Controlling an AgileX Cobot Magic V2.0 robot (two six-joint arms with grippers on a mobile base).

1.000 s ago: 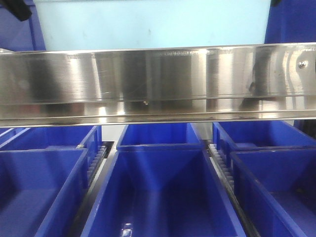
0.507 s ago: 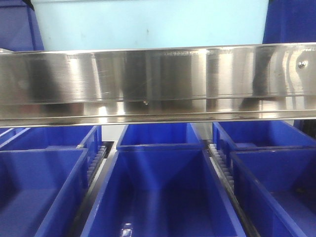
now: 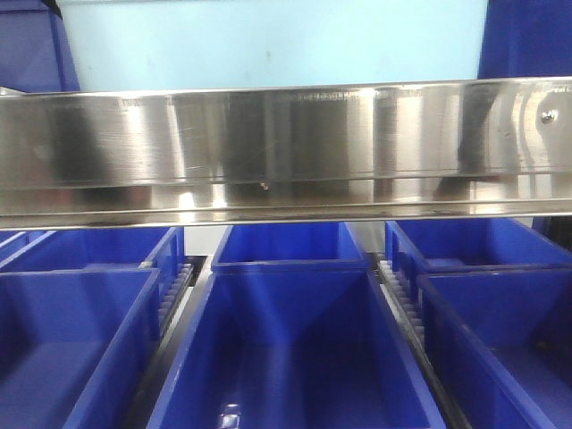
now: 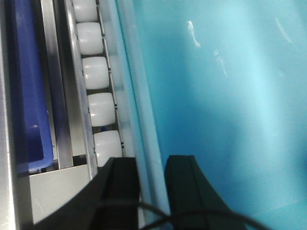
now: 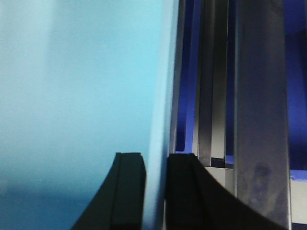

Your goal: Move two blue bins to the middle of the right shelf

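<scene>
One pale sky-blue bin (image 3: pixel 268 45) fills the top of the front view, just above the steel shelf beam (image 3: pixel 286 152). My left gripper (image 4: pixel 152 160) is shut on the bin's left rim, one finger outside and one inside the wall, with the bin's inside (image 4: pixel 230 96) to its right. My right gripper (image 5: pixel 156 155) is shut on the bin's right rim in the same way, with the bin's inside (image 5: pixel 72 86) to its left. Only small black parts of the grippers show at the top edge of the front view. A second pale bin is not in view.
Several royal-blue bins (image 3: pixel 295 349) sit in rows on the level below the beam, with roller tracks (image 3: pixel 402 304) between them. White rollers (image 4: pixel 96 72) and a royal-blue bin (image 4: pixel 29 96) lie left of the held bin. Steel rails (image 5: pixel 259 96) stand to its right.
The black gripper parts seen at the top corners of the front view have slipped out of frame. The pale bin has shifted only slightly.
</scene>
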